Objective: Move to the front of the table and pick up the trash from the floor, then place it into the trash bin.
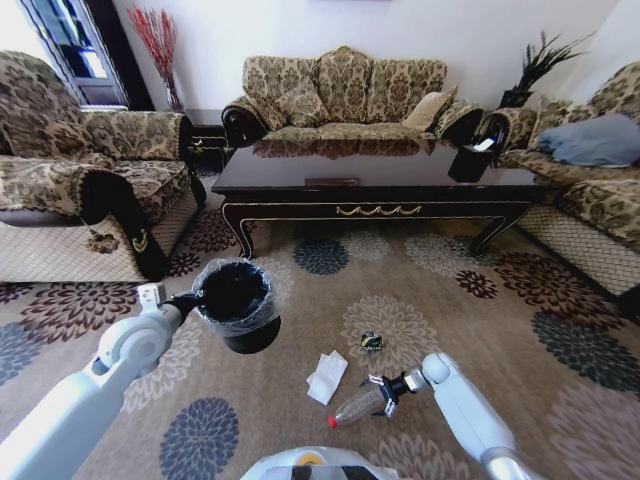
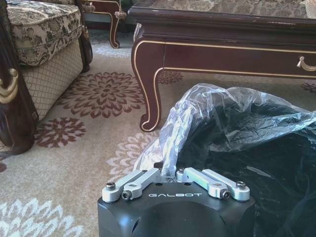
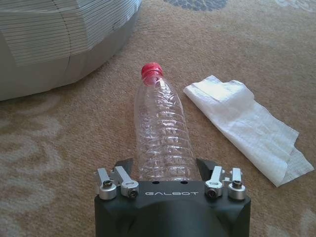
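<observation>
On the left, the left pincer (image 1: 186,300) is pressed together on the rim of the trash bin (image 1: 238,305) and holds it above the floor (image 1: 520,330), probably so the opening stays near the litter. The bin is a round black bucket, and its thin liner (image 2: 197,113) is a crinkled, half-clear film that stands up over the rim.

In the middle, the white paper (image 1: 327,377) lies flat on the carpet, soft and creased, and a small dark wrapper (image 1: 372,342) lies just beyond it.

To the right, the right pincer (image 1: 378,395) is low at the floor and is closing around the base end of the bottle (image 1: 357,406). The bottle lies on its side, its red cap (image 3: 151,70) pointing away from the pincer. It is clear, ribbed, thin plastic and may dent under a hard squeeze.

Behind all this stands the coffee table (image 1: 370,178), dark glossy wood with gold scrolls.
</observation>
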`<state>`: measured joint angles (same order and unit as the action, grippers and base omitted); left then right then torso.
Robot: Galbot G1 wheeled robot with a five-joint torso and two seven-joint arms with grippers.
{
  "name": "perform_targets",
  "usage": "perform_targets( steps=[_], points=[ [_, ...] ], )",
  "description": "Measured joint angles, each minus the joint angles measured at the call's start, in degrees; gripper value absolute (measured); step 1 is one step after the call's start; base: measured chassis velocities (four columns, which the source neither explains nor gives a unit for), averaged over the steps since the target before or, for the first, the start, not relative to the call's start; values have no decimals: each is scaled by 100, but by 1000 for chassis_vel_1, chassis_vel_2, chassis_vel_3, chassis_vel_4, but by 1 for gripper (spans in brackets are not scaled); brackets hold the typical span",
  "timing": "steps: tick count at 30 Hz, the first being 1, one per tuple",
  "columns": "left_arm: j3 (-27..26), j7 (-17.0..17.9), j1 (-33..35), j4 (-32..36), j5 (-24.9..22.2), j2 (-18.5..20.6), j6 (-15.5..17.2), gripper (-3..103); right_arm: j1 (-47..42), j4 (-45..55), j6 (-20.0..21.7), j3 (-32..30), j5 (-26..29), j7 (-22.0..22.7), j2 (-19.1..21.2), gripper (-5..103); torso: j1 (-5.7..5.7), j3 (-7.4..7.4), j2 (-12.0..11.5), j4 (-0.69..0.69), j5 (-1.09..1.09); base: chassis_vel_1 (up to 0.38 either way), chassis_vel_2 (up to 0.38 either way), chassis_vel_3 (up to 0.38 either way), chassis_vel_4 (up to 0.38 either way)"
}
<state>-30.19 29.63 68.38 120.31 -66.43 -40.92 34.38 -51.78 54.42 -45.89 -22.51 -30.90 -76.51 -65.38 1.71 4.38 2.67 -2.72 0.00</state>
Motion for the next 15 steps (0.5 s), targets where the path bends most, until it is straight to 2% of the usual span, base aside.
perform_targets(
  steps=[2,3,6,8,9,11,14,15],
  points=[
    [19,1,-11,-9,-2,-1,0,4,2,-1,2,-8,-22,-26,-2,64,0,0,0,0,0,0,0,0,0],
    [19,1,-11,-9,-2,-1,0,4,2,-1,2,-8,-22,-26,-2,64,0,0,0,0,0,0,0,0,0],
    [54,4,-27,-31,-10,-30,1,4,18,-23,3,-20,-21,-56,4,47,0,0,0,0,-2,0,0,0,0],
    [63,5,-31,-37,-10,-36,2,4,22,-30,3,-25,-19,-64,4,47,0,0,0,0,-2,0,0,0,0],
    [79,6,-38,-44,-11,-44,5,4,30,-46,3,-36,-20,-83,0,38,0,0,0,0,-1,0,0,0,0],
    [85,6,-41,-46,-11,-48,6,4,30,-50,3,-44,-19,-89,-1,38,0,0,0,0,-1,0,0,0,0],
    [100,9,-41,-37,-9,-57,10,4,-2,25,8,-49,182,-107,73,29,0,0,0,1,2,0,0,0,0],
    [102,9,-39,-32,-7,-57,11,4,-6,41,9,-48,231,-109,87,29,0,0,0,0,2,0,0,0,0]
  ],
)
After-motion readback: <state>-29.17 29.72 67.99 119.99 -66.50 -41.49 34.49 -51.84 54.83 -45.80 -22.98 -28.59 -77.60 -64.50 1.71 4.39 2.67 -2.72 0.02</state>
